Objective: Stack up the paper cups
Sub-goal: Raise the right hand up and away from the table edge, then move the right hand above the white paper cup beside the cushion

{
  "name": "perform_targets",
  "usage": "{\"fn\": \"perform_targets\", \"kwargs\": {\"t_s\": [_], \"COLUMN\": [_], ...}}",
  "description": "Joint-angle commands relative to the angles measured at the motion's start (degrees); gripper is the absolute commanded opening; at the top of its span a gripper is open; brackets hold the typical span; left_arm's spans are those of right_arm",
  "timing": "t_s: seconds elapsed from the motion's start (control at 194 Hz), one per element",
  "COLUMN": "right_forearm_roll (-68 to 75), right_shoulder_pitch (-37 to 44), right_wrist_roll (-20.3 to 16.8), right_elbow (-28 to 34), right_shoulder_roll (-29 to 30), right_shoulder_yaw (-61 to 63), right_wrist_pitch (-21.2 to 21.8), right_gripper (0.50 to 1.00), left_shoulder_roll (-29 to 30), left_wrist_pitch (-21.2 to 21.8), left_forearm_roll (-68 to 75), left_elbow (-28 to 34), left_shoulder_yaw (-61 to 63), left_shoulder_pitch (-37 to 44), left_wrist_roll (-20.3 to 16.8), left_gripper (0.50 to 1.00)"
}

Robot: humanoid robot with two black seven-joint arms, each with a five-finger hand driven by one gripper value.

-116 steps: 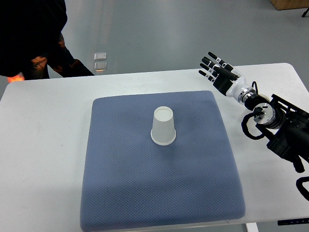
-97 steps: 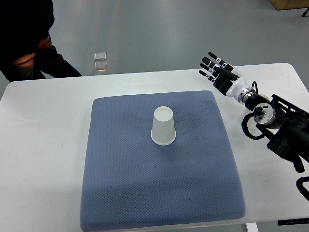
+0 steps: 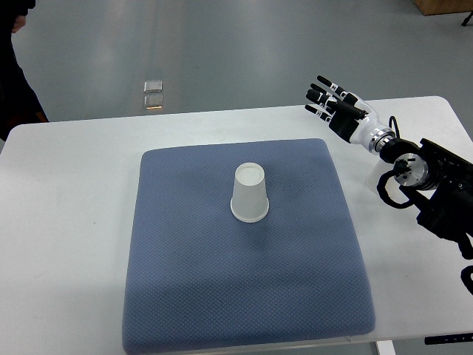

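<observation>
Paper cup (image 3: 250,194): plain white; stands upside down, wide rim on the mat, narrow base up; looks like a single cup, though nested ones cannot be ruled out
Mat (image 3: 192,296): blue-grey textured pad; lies flat on the white desk (image 3: 66,222); cup sits slightly above its centre
Right hand (image 3: 334,103): black and white; above the desk's far right edge, well apart from the cup; fingers spread and extended; holds nothing
Person: dark clothing (image 3: 13,74) at the top left corner, beyond the desk
</observation>
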Motion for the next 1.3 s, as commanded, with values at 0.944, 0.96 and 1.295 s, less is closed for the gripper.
{"fn": "perform_targets", "kwargs": {"t_s": [0.944,0.96,1.295], "right_forearm_roll": [-19.40,-19.40,-19.14], "right_shoulder_pitch": [64.53,66.02,85.27], "right_wrist_roll": [-9.46,-9.46,-9.46], "right_elbow": [32.63,33.59,47.13], "right_shoulder_roll": [-10.74,-10.92,-15.40], "right_shoulder_yaw": [-89.49,-90.10,-98.54], "right_wrist_pitch": [13.16,13.16,13.16], "right_gripper": [0.930,0.930,0.940], "left_shoulder_roll": [0.00,0.00,0.00], "left_wrist_pitch": [-4.36,-4.45,-4.45], "left_forearm_roll": [-0.01,-0.01,-0.10], "left_elbow": [-4.30,-4.30,-4.56], "left_shoulder_yaw": [0.01,0.01,0.01], "left_shoulder_pitch": [-0.09,0.00,0.00], "left_wrist_roll": [0.00,0.00,-0.09], "left_gripper": [1.000,1.000,1.000]}}
